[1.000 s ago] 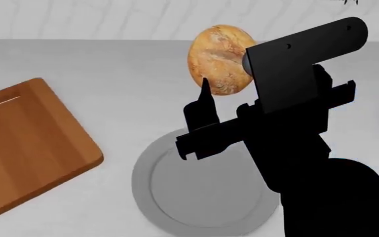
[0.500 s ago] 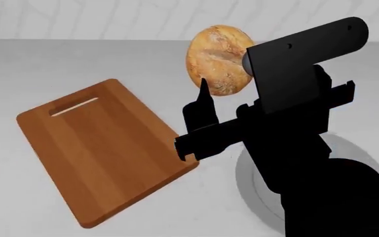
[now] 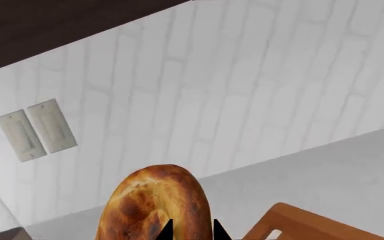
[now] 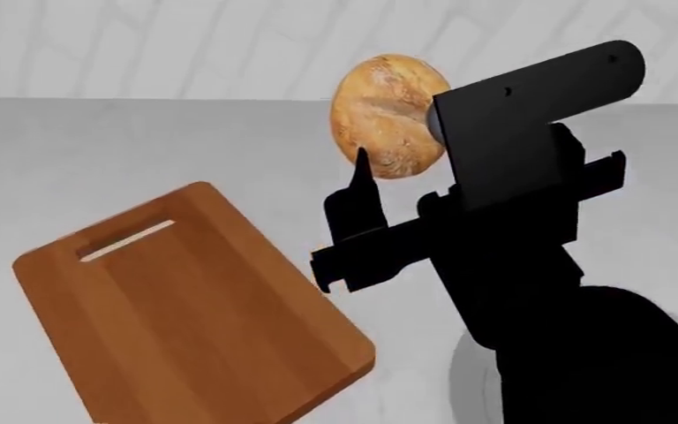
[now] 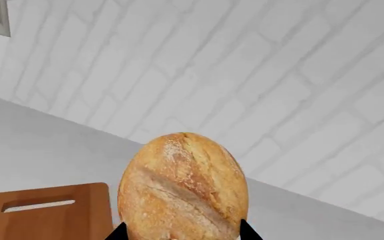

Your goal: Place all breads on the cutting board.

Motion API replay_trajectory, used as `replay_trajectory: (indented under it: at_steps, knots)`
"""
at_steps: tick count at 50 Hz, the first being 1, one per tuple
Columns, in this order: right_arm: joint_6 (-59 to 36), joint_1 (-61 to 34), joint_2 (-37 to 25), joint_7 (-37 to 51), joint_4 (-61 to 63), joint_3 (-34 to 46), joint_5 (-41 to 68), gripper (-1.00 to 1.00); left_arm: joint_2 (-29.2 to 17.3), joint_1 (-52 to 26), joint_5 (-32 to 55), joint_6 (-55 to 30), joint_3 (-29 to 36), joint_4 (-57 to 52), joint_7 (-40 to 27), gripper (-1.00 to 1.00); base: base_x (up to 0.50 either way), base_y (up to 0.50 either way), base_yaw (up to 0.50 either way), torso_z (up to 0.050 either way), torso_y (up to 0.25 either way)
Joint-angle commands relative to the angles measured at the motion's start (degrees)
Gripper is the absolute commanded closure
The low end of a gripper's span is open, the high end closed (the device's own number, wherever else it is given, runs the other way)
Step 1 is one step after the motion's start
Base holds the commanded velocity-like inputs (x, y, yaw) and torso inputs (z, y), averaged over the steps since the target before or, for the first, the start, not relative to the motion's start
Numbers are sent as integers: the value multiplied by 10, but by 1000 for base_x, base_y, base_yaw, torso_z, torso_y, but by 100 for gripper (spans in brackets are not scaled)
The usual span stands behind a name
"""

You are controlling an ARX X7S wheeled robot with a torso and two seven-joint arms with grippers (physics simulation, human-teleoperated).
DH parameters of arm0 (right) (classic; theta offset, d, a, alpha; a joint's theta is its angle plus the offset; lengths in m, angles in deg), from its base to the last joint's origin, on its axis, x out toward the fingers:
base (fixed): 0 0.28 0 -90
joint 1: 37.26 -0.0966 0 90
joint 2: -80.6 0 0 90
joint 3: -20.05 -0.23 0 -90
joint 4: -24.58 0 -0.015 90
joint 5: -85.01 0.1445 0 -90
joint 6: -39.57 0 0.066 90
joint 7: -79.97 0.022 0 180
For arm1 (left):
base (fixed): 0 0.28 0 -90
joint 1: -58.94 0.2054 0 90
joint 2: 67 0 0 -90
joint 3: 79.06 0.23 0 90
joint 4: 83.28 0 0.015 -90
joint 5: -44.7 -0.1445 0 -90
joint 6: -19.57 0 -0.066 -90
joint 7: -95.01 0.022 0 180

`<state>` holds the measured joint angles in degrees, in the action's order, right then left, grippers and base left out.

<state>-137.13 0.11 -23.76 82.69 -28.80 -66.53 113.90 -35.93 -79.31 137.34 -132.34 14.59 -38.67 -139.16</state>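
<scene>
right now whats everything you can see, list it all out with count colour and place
pale roll: one, golden-tan, held up off the counter to the right of the board's far side
dark roll: one, glossy brown, seen only in the left wrist view, held up
cutting board: one, medium brown wood with a slot handle, flat on the counter, nothing on it
grey plate: one, partly hidden behind the right arm
counter: one, light grey
wall: white brick
switch plates: two, off-white, on the wall
right end effector: black, shut on the pale roll
left end effector: black, shut on the dark roll
</scene>
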Motion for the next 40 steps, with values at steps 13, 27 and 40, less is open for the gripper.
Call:
replay_trajectory:
  at_steps: [13,27,40]
  knots:
    - [23,14,-1,13,-38,90,-2,100,6,9,-21,5,7,8,12,100,153,0,0,0,2]
    - [14,10,-2,12,-30,77,15,100,105,-42,-98,-29,108,53,57,100,0,0,0,0,0]
    - [12,17,-8,15,-17,68,29,100,173,-43,-183,-22,181,95,115,100,0,0,0,0,0]
